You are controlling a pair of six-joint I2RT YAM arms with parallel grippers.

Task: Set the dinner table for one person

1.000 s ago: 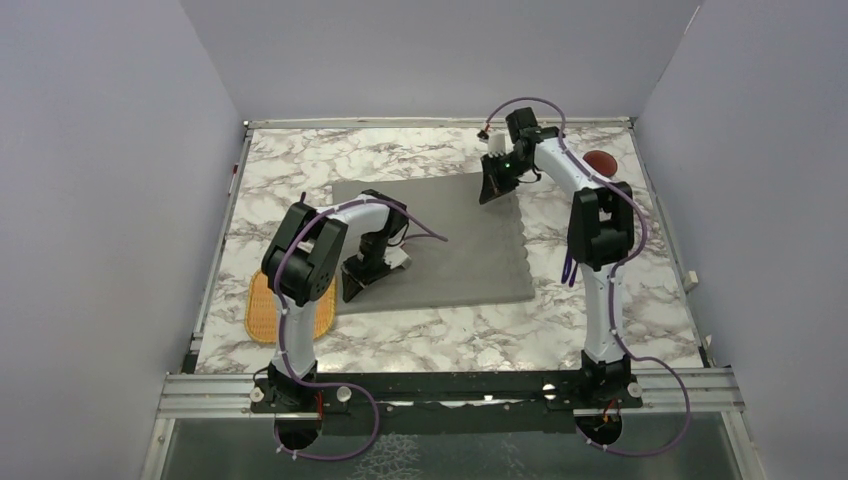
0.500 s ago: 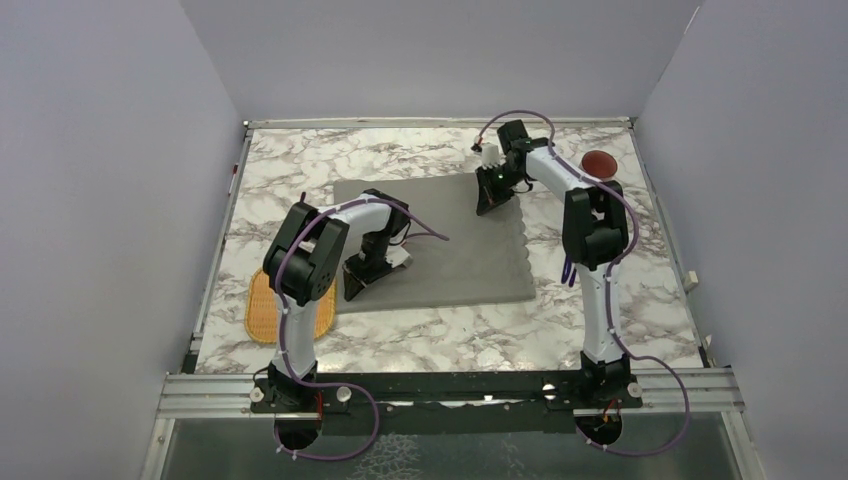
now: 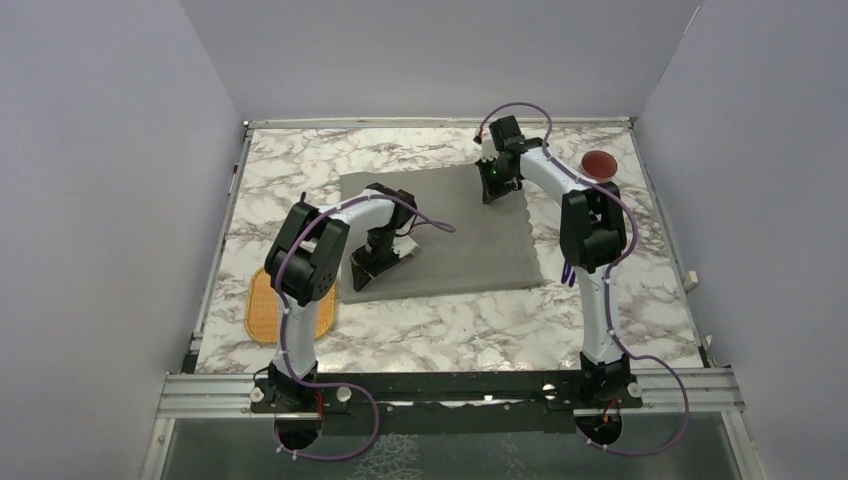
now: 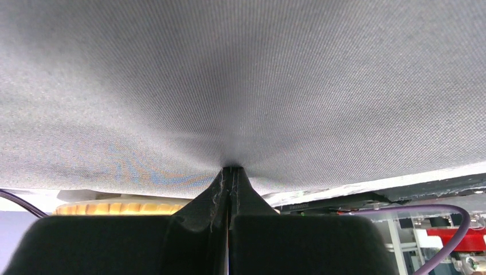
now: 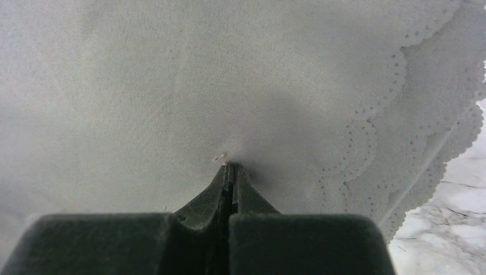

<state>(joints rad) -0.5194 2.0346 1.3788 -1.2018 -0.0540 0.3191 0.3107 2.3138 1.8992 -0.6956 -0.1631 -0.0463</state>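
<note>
The dinner table [image 3: 290,165] is a white-and-grey marble top. A grey cloth placemat [image 3: 455,235] with a scalloped right edge lies skewed in its middle. My left gripper [image 3: 362,277] is shut at the mat's near left corner. In the left wrist view the fingertips [image 4: 231,170] pinch a pucker of the grey cloth [image 4: 240,86]. My right gripper [image 3: 493,190] is shut at the mat's far right corner. In the right wrist view its tips [image 5: 228,167] pinch the cloth [image 5: 172,86] beside the scalloped border, with marble [image 5: 464,235] at the right.
An orange woven oval mat [image 3: 262,312] lies at the near left, partly under the left arm, and shows in the left wrist view [image 4: 114,207]. A dark red bowl [image 3: 600,163] sits at the far right.
The right gripper has turned and come down a little, and the left gripper has moved slightly back. The placemat has shifted with them and now lies rotated, its near edge slanting.
</note>
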